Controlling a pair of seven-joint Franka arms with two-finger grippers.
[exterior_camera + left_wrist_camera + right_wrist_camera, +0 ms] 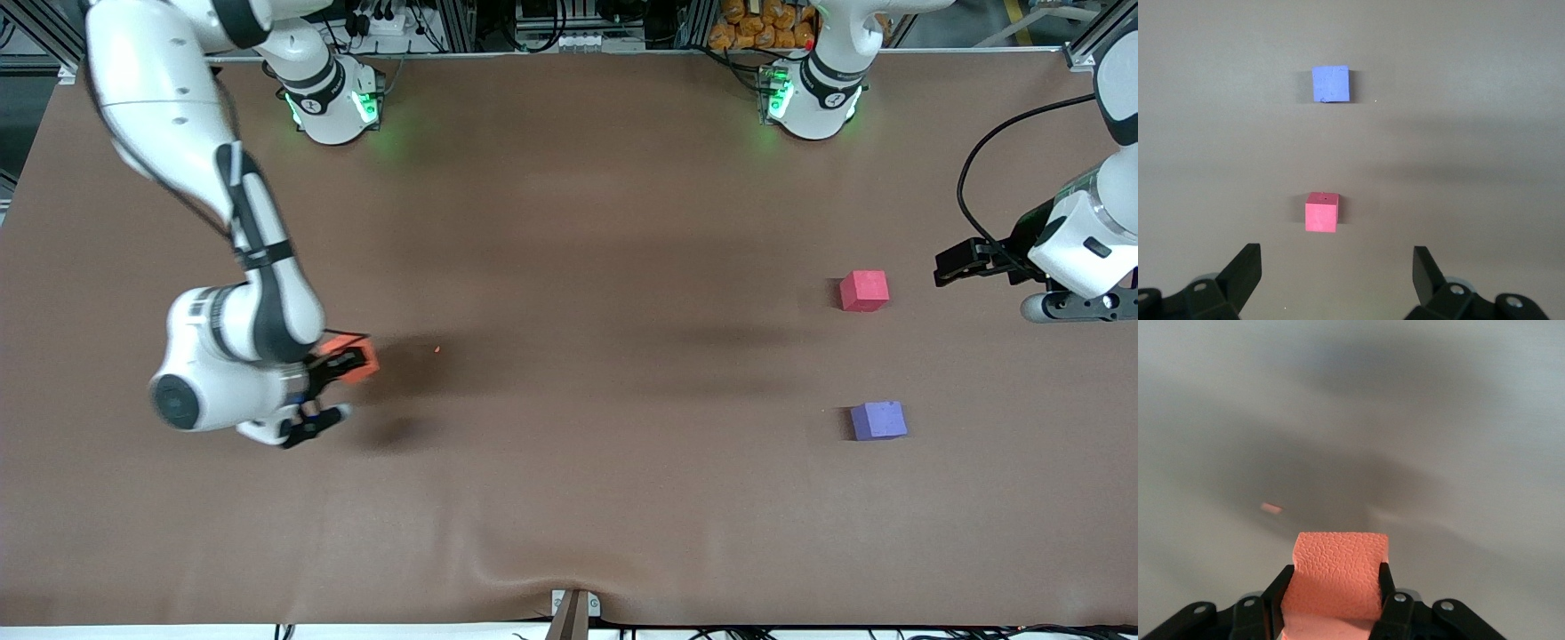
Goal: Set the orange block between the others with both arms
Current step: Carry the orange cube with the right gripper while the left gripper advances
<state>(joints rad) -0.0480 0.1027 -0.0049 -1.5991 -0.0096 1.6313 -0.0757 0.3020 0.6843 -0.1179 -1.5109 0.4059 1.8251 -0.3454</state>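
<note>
The brown table [569, 498] lies bare through its middle, giving a free path toward the left arm's end. There the left gripper [1337, 277] waits wide open near the red cube [864, 291], with the purple cube [878, 420] nearer the camera. The right gripper [1331, 587] clamps the orange block [356, 360], apparently to carry it to the gap between them.

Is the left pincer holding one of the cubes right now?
No, the left pincer is open and empty, with the pinkish-red cube lying free on the table ahead of it.
</note>
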